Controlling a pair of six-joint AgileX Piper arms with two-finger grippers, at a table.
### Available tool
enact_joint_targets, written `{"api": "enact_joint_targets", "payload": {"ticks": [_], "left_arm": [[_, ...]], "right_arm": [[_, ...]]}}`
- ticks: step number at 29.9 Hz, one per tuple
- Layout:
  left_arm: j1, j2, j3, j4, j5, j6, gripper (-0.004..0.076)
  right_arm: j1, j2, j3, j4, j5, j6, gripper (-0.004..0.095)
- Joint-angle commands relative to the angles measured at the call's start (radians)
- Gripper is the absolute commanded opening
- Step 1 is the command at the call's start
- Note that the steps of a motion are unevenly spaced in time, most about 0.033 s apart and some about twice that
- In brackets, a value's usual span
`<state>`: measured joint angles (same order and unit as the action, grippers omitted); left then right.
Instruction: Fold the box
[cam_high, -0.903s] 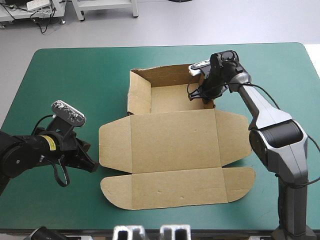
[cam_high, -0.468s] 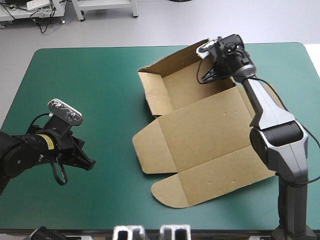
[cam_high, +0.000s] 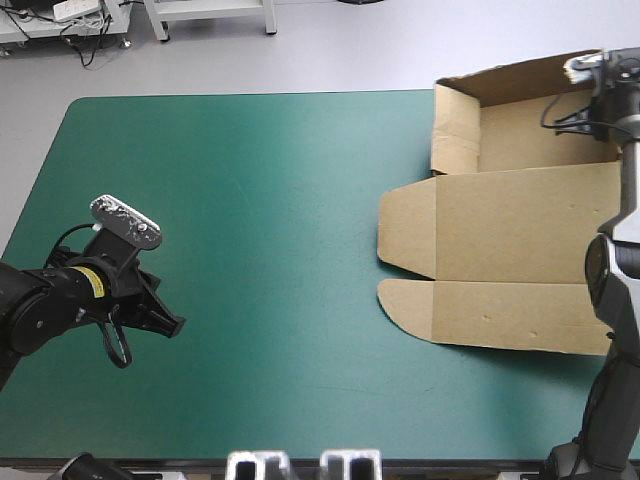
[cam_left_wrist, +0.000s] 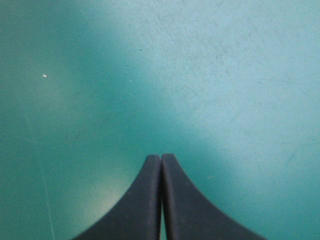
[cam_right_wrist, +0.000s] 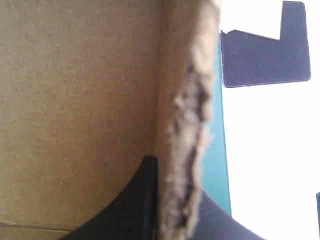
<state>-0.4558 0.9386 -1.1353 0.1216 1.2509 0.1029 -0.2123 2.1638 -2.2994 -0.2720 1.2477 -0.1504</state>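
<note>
The brown box (cam_high: 510, 240) lies at the table's far right corner, its walls raised as an open tray and its lid with flaps spread flat toward the near side. My right gripper (cam_high: 592, 100) is shut on the box's right side wall; in the right wrist view the wall's frayed edge (cam_right_wrist: 187, 150) stands between the black fingers (cam_right_wrist: 135, 200), with the box's inner face (cam_right_wrist: 75, 100) beside them. My left gripper (cam_high: 165, 325) hangs shut well above bare teal-green cover at the near left, its fingertips (cam_left_wrist: 161, 160) meeting in one arch with nothing held.
The box's far wall and right part reach past the table's far right corner. The teal-green cover (cam_high: 270, 220) stretches between my left gripper and the box.
My right gripper has dragged the box from the table's middle to the far right corner, turning it on the way. The left arm has barely shifted.
</note>
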Motion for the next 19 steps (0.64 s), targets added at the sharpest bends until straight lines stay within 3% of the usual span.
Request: {"api": "enact_joint_targets", "payload": {"ticks": [1,9,14,17,19], "left_arm": [[-0.003,-0.010,-0.025,0.041,0.028,-0.011,-0.0010],[-0.003,-0.010,-0.025,0.051,0.017,-0.011,-0.0010],[-0.003,-0.010,-0.025,0.051,0.006,-0.011,-0.0010],[-0.003,-0.010,-0.025,0.051,0.006,-0.013,-0.0010],[-0.003,-0.010,-0.025,0.051,0.006,-0.021,-0.0010]], "right_arm": [[-0.114,-0.063,-0.034,0.026,-0.019,-0.011,-0.0024],[-0.250,-0.063,-0.034,0.157,-0.019,-0.026,-0.0024],[-0.264,-0.063,-0.034,0.159,-0.010,-0.039,-0.0007],[-0.264,-0.063,-0.034,0.159,-0.009,-0.045,0.0132],[-0.264,-0.063,-0.035,0.169,-0.001,-0.045,0.0330]]}}
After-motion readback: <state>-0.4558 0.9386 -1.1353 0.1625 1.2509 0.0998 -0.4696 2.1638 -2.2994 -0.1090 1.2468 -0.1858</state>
